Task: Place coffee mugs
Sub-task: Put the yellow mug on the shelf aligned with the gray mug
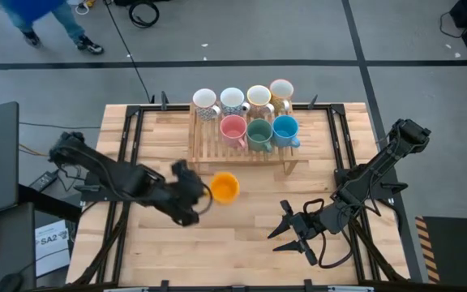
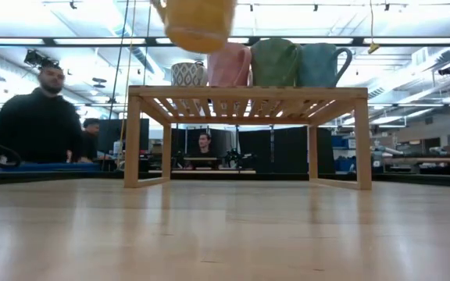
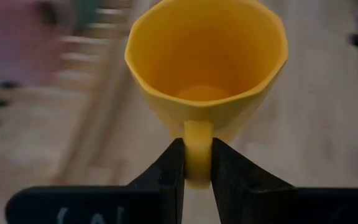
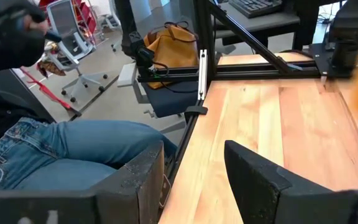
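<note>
A wooden rack (image 2: 248,95) stands on the table (image 2: 225,230), raised on four legs. On its top sit a pink mug (image 2: 230,65), a green mug (image 2: 276,62) and a blue mug (image 2: 320,65) in a row, close together, the blue one's handle turned to the picture's right. Behind the pink one, a dark-patterned white mug (image 2: 187,74) shows partly. An orange mug (image 2: 198,23) hangs above the rack's left part, cut off by the picture's top edge and blurred; what holds it cannot be seen. Beyond the table, a person in a dark top (image 2: 37,117) stands at the left, and another person (image 2: 204,144) shows under the rack.
</note>
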{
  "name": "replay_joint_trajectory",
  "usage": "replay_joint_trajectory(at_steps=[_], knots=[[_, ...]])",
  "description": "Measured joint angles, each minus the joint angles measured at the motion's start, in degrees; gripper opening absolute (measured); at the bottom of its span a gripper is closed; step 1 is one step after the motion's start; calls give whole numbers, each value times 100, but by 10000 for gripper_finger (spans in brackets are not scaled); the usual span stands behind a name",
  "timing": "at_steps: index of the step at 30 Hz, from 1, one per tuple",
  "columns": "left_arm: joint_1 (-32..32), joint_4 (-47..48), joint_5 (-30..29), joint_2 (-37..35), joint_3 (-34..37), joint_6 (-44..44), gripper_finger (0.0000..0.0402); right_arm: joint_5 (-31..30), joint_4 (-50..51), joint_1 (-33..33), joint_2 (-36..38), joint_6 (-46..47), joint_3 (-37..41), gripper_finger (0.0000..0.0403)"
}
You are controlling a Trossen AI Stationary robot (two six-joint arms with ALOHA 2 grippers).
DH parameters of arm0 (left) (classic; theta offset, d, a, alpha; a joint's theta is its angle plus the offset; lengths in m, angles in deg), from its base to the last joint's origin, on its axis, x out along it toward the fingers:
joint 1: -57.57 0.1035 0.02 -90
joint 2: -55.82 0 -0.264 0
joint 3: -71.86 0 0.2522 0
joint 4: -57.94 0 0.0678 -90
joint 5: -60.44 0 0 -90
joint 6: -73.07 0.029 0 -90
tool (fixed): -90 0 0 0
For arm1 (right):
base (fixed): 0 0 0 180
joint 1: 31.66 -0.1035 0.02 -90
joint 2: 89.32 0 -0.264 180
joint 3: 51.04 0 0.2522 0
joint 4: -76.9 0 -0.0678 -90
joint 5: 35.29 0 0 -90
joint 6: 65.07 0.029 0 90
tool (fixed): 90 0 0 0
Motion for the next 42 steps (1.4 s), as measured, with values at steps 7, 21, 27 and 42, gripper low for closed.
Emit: replay_joint_trajectory(at_steps=[7,21,27,42], knots=[[267,1001,-1133,-517,-2,-855,60,0,-1,-1,0,0,0,175],[1494,1463,-1430,-479,-5,-1798,60,-1,1,0,0,0,0,175],[1830,1550,-1203,-335,-4,-2086,60,-2,-5,0,0,0,0,175],[2052,1602,-984,130,-9,-2080,87,-2,1,0,0,0,0,175]])
